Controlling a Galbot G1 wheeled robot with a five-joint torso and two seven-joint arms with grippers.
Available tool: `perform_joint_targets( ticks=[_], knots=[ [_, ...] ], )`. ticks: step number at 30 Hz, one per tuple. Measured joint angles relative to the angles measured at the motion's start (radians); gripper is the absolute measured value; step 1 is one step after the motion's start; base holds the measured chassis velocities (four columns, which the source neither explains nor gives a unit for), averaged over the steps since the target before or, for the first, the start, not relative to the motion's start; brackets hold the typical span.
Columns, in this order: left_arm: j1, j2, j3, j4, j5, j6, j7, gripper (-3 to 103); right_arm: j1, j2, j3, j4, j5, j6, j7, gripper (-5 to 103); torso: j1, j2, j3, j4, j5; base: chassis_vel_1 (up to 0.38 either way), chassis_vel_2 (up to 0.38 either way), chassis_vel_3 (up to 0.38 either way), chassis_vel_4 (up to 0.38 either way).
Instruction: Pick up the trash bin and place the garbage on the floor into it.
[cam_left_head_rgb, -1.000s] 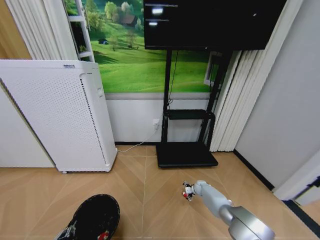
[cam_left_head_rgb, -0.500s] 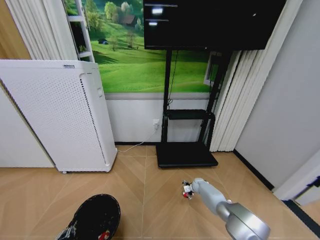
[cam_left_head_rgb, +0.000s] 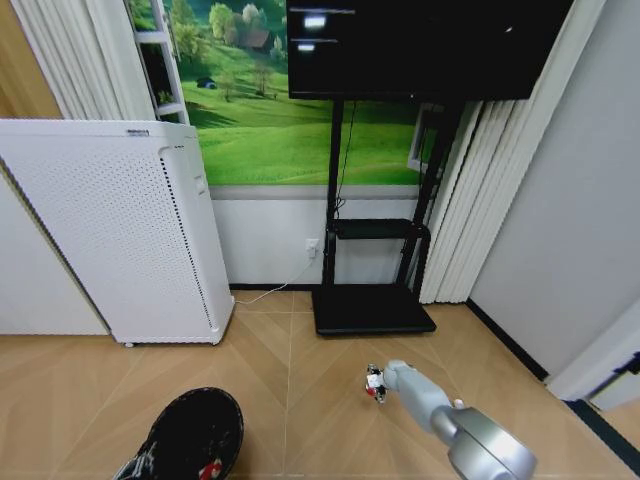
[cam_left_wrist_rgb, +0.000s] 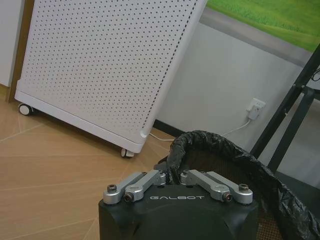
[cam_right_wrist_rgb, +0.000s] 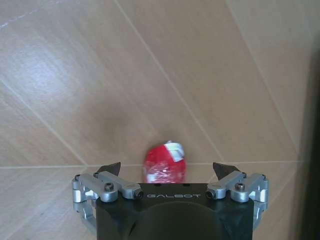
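Observation:
The trash bin (cam_left_head_rgb: 190, 434) is a black wastebasket with a crinkled liner, low at the left of the head view. A red scrap (cam_left_head_rgb: 208, 468) shows inside it. My left gripper (cam_left_wrist_rgb: 173, 176) is shut on the bin's (cam_left_wrist_rgb: 225, 150) rim. The garbage (cam_right_wrist_rgb: 164, 163), a red-and-white wrapper, lies on the parquet floor (cam_right_wrist_rgb: 75, 75). My right gripper (cam_right_wrist_rgb: 167, 169) hangs open over it, with one fingertip on either side. In the head view the right gripper (cam_left_head_rgb: 374, 381) is at the wrapper, in front of the stand's base.
A white perforated cabinet (cam_left_head_rgb: 120, 230) on wheels stands at the back left. The black TV stand's base (cam_left_head_rgb: 372, 308) lies just beyond the wrapper. A white cord (cam_left_head_rgb: 280, 288) runs along the wall. A dark border strip (cam_left_head_rgb: 505, 340) and a grey wall close the right side.
My right forearm has shifted slightly toward the left while its gripper stays over the wrapper. The bin has edged a little to the right.

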Motion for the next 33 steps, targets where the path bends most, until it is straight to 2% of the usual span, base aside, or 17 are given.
perform_joint_targets(
  ticks=[9, 10, 11, 14, 15, 17, 18, 20, 23, 27, 30, 31, 32, 33],
  knots=[
    [0.005, -0.005, 0.009, 0.014, 0.0, -0.02, 0.011, 7, 0.013, 0.006, -0.046, -0.006, -0.002, -0.028, -0.01, 101, 0.0, 0.0, 0.0, 0.0003, -0.0003, 0.0, 0.0, 0.0, 0.0],
    [0.005, -0.005, 0.011, 0.016, 0.0, -0.023, 0.013, 7, 0.017, 0.009, -0.051, -0.009, -0.005, -0.031, -0.015, 96, 0.0, 0.0, 0.0, 0.0003, -0.0003, 0.0, 0.0, 0.0, 0.0],
    [0.005, -0.005, 0.011, 0.016, 0.0, -0.023, 0.013, 7, 0.017, 0.009, -0.051, -0.009, -0.005, -0.031, -0.015, 96, 0.0, 0.0, 0.0, 0.0003, -0.0003, 0.0, 0.0, 0.0, 0.0],
    [0.004, -0.006, 0.012, 0.021, -0.005, -0.029, 0.016, 7, 0.03, 0.017, -0.068, -0.017, -0.012, -0.039, -0.024, 80, 0.0, 0.0, 0.0, 0.0002, -0.0002, 0.0, 0.0, 0.0, 0.0],
    [0.004, -0.006, 0.012, 0.021, -0.005, -0.029, 0.016, 7, 0.03, 0.017, -0.068, -0.017, -0.012, -0.039, -0.024, 80, 0.0, 0.0, 0.0, 0.0002, -0.0002, 0.0, 0.0, 0.0, 0.0],
    [0.004, -0.005, 0.012, 0.023, -0.011, -0.035, 0.019, 7, 0.041, 0.021, -0.074, -0.027, -0.026, -0.04, -0.032, 71, 0.0, 0.0, 0.0, 0.0003, -0.0002, 0.0, 0.0, 0.0, 0.0],
    [0.004, -0.005, 0.012, 0.023, -0.011, -0.035, 0.019, 7, 0.041, 0.021, -0.074, -0.027, -0.026, -0.04, -0.032, 71, 0.0, 0.0, 0.0, 0.0003, -0.0002, 0.0, 0.0, 0.0, 0.0],
    [0.006, -0.003, 0.012, 0.025, -0.016, -0.042, 0.024, 7, 0.049, 0.024, -0.082, -0.033, -0.033, -0.04, -0.038, 60, 0.0, 0.0, 0.0, 0.0003, -0.0003, 0.0, 0.0, 0.0, 0.0],
    [0.008, -0.002, 0.012, 0.029, -0.024, -0.05, 0.028, 7, 0.051, 0.024, -0.089, -0.037, -0.039, -0.04, -0.041, 54, 0.0, 0.0, 0.0, 0.0002, -0.0002, 0.0, 0.0, 0.0, 0.0],
    [0.013, -0.001, 0.007, 0.034, -0.035, -0.063, 0.033, 7, 0.041, 0.025, -0.096, -0.033, -0.052, -0.041, -0.045, 33, 0.0, 0.0, 0.0, 0.0, -0.0002, 0.0, 0.0, 0.0, 0.0],
    [0.014, -0.001, 0.007, 0.038, -0.037, -0.068, 0.034, 7, 0.037, 0.026, -0.095, -0.032, -0.058, -0.041, -0.044, 27, 0.0, 0.0, 0.0, 0.0003, -0.0006, 0.0, 0.0, 0.0, 0.0],
    [0.014, 0.0, 0.007, 0.039, -0.037, -0.07, 0.035, 7, 0.034, 0.027, -0.094, -0.031, -0.061, -0.042, -0.043, 22, 0.0, 0.0, 0.0, 0.0002, -0.0009, 0.0, 0.0, 0.0, 0.0],
    [0.015, 0.0, 0.007, 0.041, -0.037, -0.072, 0.036, 7, 0.031, 0.028, -0.092, -0.031, -0.063, -0.043, -0.042, 27, 0.0, 0.0, 0.0, 0.0003, -0.0009, 0.0, 0.0, 0.0, 0.0],
    [0.015, 0.0, 0.007, 0.041, -0.037, -0.072, 0.036, 7, 0.031, 0.028, -0.092, -0.031, -0.063, -0.043, -0.042, 27, 0.0, 0.0, 0.0, 0.0003, -0.0009, 0.0, 0.0, 0.0, 0.0]
  ],
)
